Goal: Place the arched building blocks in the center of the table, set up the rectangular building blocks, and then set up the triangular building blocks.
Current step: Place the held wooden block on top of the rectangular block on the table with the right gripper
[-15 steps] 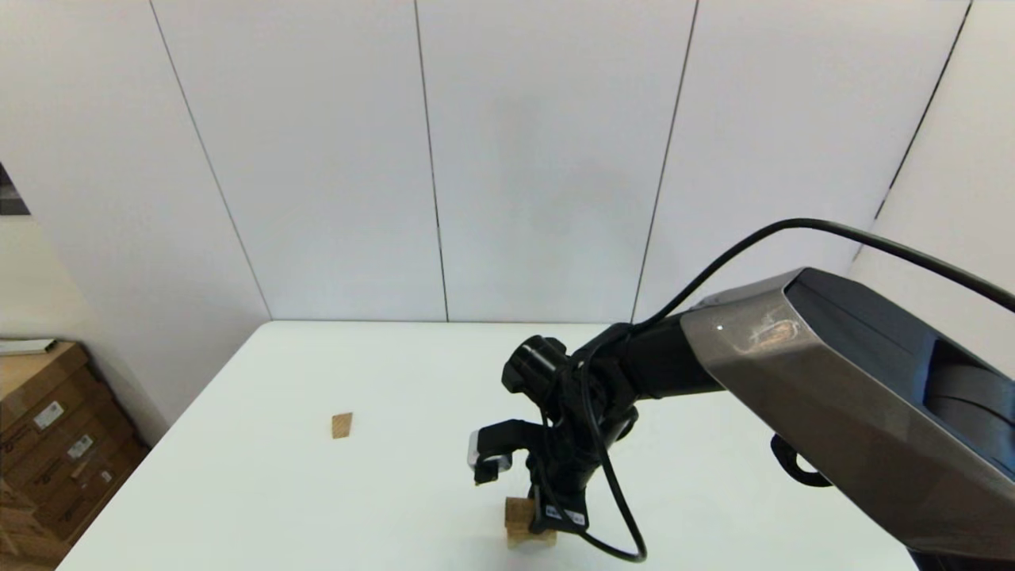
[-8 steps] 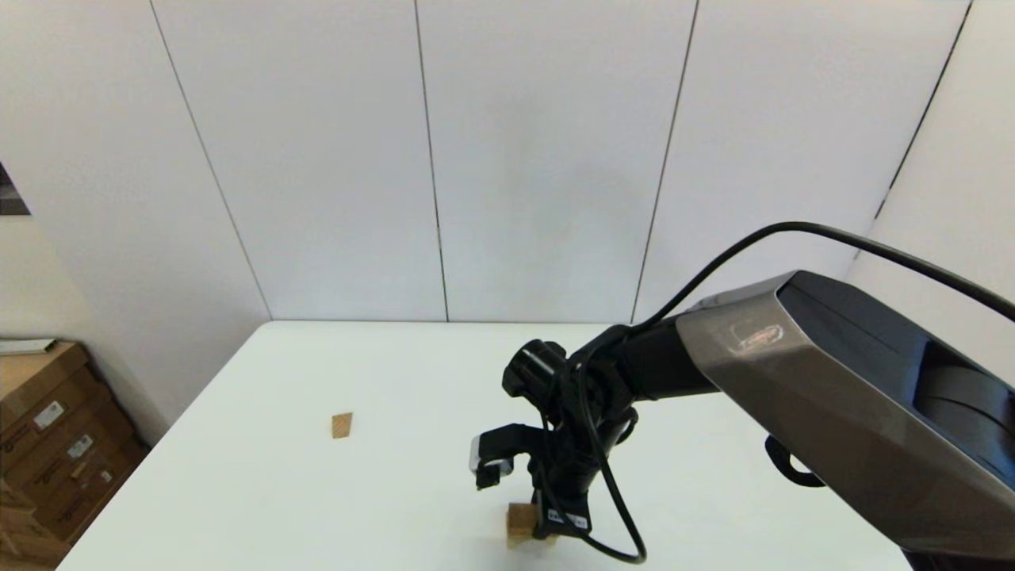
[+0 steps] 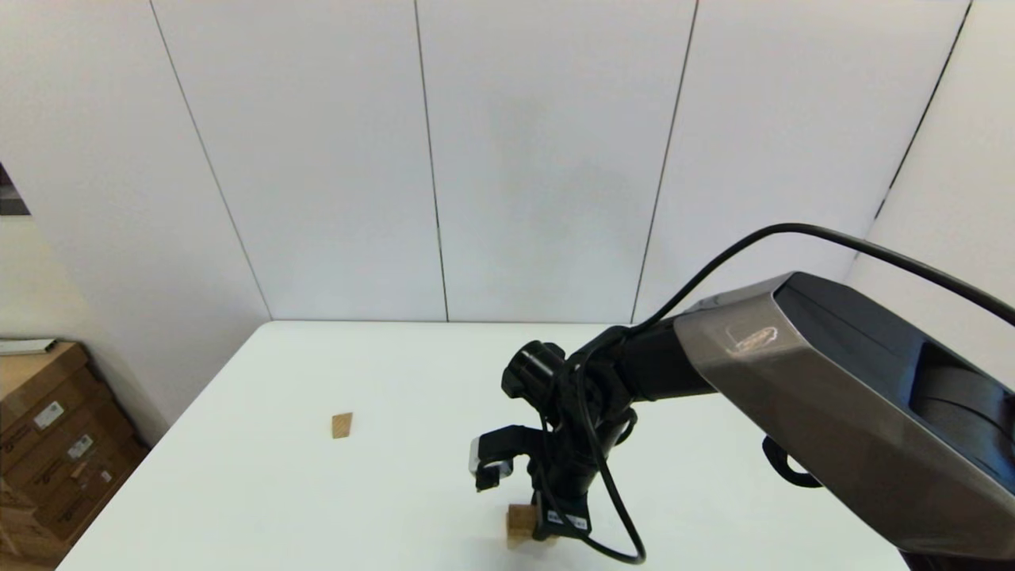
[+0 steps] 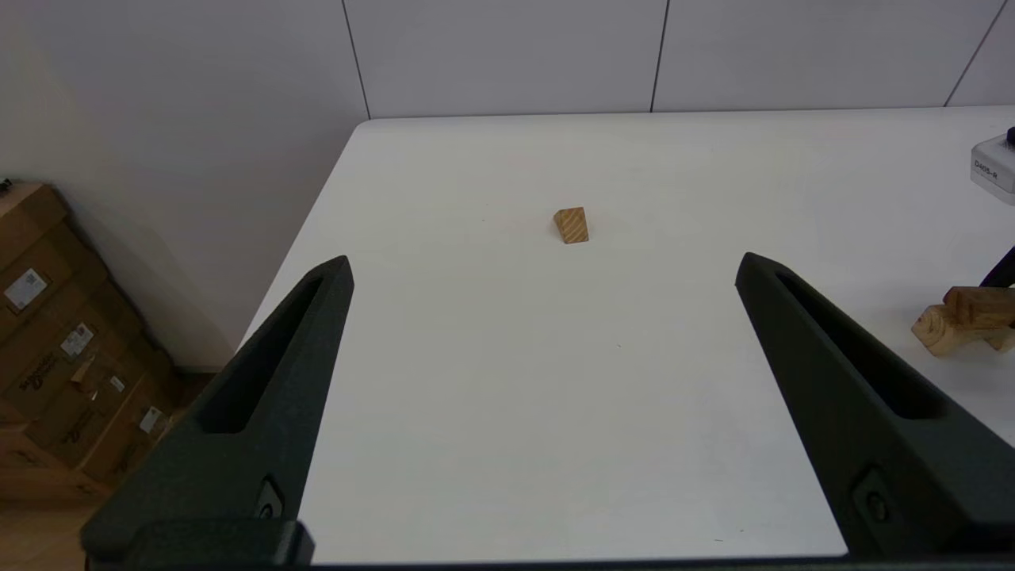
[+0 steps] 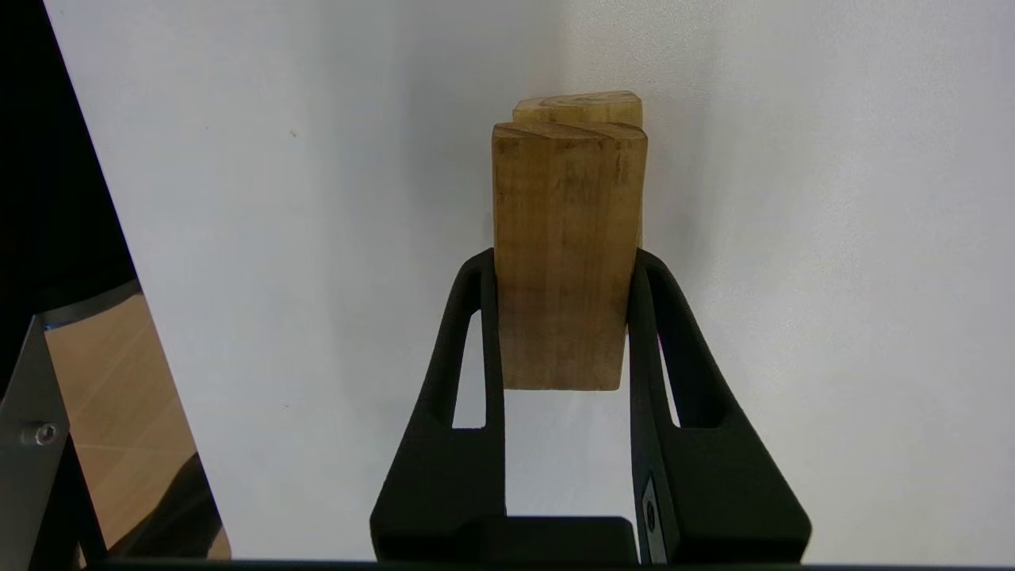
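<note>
The rectangular plank lies lengthwise between the fingers of the right pincer, its long axis running straight out from the wrist and away past the fingertips. The pincer is closed on the plank's two narrow sides, near its wrist end. Directly beneath it, lined up along the same axis, sits the arched block, of which only the far end shows past the plank in the right wrist view. From the left wrist view the plank sits on top of the arched block, whose curved hollow faces down towards the worktop. In the head view the pair is near the front edge of the worktop, about the middle from left to right, largely hidden by the right pincer.

The triangular wedge lies well apart on the robot's left side of the worktop, a sloping grained face turned up.

The left pincer hovers wide open over the near left part of the worktop.

The worktop is plain white with rounded corners, backed by pale panelled walls. Cardboard boxes stand on the floor to its left.

All three blocks are tan wood; the plank is slightly darker.
</note>
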You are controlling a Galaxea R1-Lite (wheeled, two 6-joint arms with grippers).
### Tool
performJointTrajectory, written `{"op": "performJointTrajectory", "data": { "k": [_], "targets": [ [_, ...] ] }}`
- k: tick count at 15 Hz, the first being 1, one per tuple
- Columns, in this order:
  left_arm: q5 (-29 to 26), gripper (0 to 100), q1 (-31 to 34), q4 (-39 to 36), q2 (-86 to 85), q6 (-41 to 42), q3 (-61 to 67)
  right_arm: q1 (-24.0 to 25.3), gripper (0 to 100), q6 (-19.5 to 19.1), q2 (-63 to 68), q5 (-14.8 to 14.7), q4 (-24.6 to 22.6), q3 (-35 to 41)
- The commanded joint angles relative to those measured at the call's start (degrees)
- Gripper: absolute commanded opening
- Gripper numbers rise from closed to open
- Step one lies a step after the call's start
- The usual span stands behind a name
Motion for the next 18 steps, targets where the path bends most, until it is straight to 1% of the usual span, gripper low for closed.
{"op": "performJointTrajectory", "data": {
  "k": [1, 4, 18],
  "targets": [
    [0.1, 100, 0.02, 0.05, 0.09, 0.0, 0.01, 0.08, 0, -0.32, 0.81, 0.11, 0.27, -0.75],
    [0.1, 100, 0.02, 0.05, 0.09, 0.0, 0.01, 0.08, 0, -0.59, 0.81, -0.77, 0.27, -1.19],
    [0.1, 100, 0.02, 0.05, 0.09, 0.0, 0.01, 0.08, 0, -0.76, 1.25, -0.86, 0.45, -1.45]
  ]
}}
